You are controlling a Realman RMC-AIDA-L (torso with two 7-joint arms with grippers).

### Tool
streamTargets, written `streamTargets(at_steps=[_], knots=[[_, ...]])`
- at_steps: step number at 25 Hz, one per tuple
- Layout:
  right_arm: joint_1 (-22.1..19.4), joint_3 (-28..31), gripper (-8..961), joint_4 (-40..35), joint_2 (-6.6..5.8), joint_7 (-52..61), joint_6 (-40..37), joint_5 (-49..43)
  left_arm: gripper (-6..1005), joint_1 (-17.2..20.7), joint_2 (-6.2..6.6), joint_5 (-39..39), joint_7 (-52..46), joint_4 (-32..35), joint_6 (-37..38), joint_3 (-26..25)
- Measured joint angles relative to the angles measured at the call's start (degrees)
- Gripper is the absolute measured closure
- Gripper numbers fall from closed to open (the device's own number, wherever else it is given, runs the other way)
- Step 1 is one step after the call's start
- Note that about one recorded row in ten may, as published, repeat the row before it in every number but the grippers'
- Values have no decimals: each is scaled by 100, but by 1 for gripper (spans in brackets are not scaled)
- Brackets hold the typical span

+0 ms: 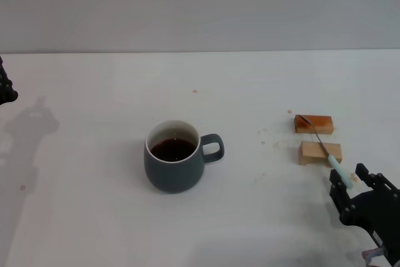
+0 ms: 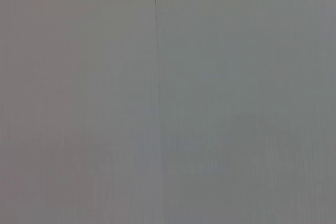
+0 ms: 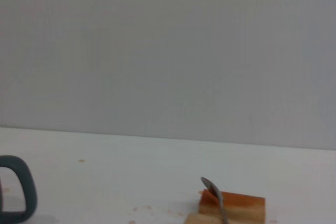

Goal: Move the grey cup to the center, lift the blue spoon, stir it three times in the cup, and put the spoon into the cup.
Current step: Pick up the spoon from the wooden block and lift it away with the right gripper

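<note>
The grey cup (image 1: 174, 164) stands near the middle of the white table (image 1: 94, 217), holding dark liquid, its handle (image 3: 23, 192) turned toward the right arm. The blue spoon (image 1: 325, 151) lies across two wooden blocks, its metal bowl (image 3: 211, 187) on the far block and its pale handle pointing at the front right. My right gripper (image 1: 350, 182) is low at the front right, open, with the tip of the spoon's handle between its fingers. My left gripper (image 1: 5, 85) shows only partly at the far left edge, well away from the cup.
Two small wooden blocks sit side by side at the right, an orange-brown one (image 1: 314, 123) farther back and a paler one (image 1: 320, 152) nearer. A few small stains mark the table near them. A plain grey wall (image 2: 168, 98) runs behind the table.
</note>
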Motion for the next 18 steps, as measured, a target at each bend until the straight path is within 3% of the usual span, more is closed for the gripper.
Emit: streamTargets(at_steps=[18], knots=[[50,93,486,-201,0,0,6,39,1001,75,-14,0,2,-141,-9,24]])
